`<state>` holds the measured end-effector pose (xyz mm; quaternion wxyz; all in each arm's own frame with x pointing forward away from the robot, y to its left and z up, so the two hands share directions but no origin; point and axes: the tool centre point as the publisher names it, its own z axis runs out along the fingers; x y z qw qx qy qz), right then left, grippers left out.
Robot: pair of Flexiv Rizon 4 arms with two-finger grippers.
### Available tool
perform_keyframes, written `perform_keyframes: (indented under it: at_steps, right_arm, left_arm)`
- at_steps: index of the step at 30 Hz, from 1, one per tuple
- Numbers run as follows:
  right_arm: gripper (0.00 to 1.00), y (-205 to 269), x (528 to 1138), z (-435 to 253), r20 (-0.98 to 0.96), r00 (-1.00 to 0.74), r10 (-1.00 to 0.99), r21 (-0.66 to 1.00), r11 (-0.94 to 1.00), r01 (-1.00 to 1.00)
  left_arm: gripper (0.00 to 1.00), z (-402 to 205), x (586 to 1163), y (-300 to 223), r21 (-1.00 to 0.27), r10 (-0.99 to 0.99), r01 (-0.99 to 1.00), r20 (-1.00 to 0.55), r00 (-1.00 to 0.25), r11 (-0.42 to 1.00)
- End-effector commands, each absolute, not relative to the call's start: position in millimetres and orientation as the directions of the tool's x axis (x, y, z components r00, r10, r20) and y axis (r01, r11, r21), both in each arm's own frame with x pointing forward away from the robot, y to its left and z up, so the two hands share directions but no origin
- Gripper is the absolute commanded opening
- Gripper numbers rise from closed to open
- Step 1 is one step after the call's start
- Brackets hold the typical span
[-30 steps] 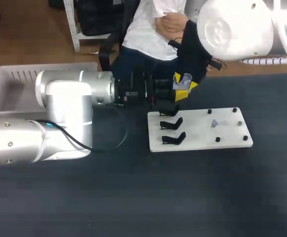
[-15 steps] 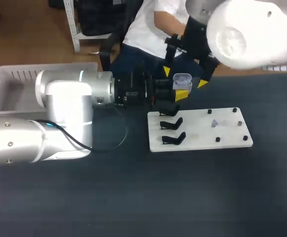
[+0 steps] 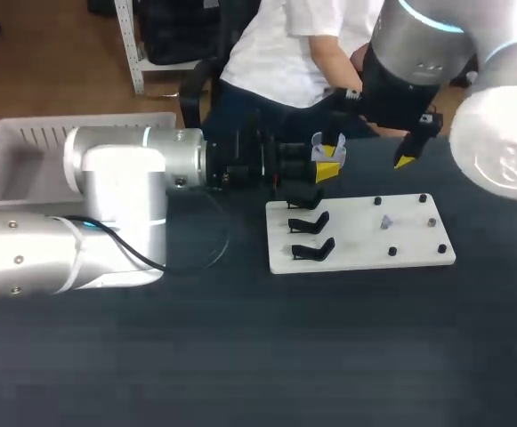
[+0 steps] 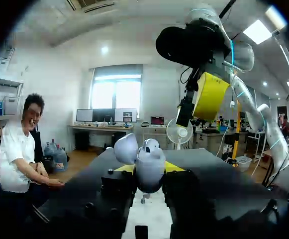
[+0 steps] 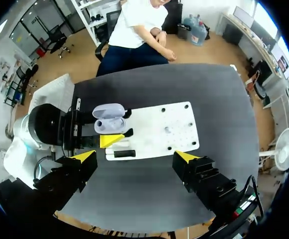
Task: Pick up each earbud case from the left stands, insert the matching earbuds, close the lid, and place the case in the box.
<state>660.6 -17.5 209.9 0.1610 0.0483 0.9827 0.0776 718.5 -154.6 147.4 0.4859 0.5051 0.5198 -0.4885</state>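
A lilac earbud case [image 3: 327, 143] with its lid up is held above the table's far edge, and my left gripper [image 3: 327, 166] is shut on its base. In the left wrist view the case [image 4: 145, 162] sits between that gripper's yellow tips. My right gripper [image 3: 369, 153] hangs open just right of the case, not touching it. From the right wrist its gripper [image 5: 135, 157] looks down on the open case [image 5: 109, 118], empty-handed. One small earbud [image 3: 386, 222] lies on the white board [image 3: 400, 253], which carries three empty black stands [image 3: 311, 222] at its left end.
A white basket [image 3: 13, 147] stands at the table's far left, behind my left arm. Several black pegs [image 3: 392, 252] stick up from the board's right half. Dark table surface lies in front of the board.
My right gripper has opened wide and drawn up and to the right, away from the case. The left gripper kept the case in place.
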Motion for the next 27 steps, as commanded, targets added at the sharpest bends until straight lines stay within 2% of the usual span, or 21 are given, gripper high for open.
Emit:
perform_keyframes:
  at_steps: [1, 10, 17, 27]
  right_arm:
    - [1.0, -18, 657, 208, -0.358, -0.925, 0.13, 0.169, 0.983, 0.073]
    - [1.0, -20, 658, 204, -0.372, -0.916, 0.154, 0.198, 0.977, 0.084]
    - [1.0, -50, 650, 171, -0.422, -0.88, 0.217, 0.209, 0.968, 0.138]
    - [1.0, -88, 661, 106, -0.299, -0.93, 0.213, 0.163, 0.972, 0.17]
  left_arm:
    - [0.0, 148, 720, -155, -0.018, 0.052, 1.0, -0.998, -0.019, 0.01]
    - [0.0, 148, 720, -155, -0.018, 0.052, 1.0, -0.998, -0.019, 0.01]
    - [0.0, 148, 720, -155, -0.018, 0.052, 1.0, -0.998, -0.019, 0.01]
    - [0.0, 148, 720, -155, -0.018, 0.052, 1.0, -0.998, -0.019, 0.01]
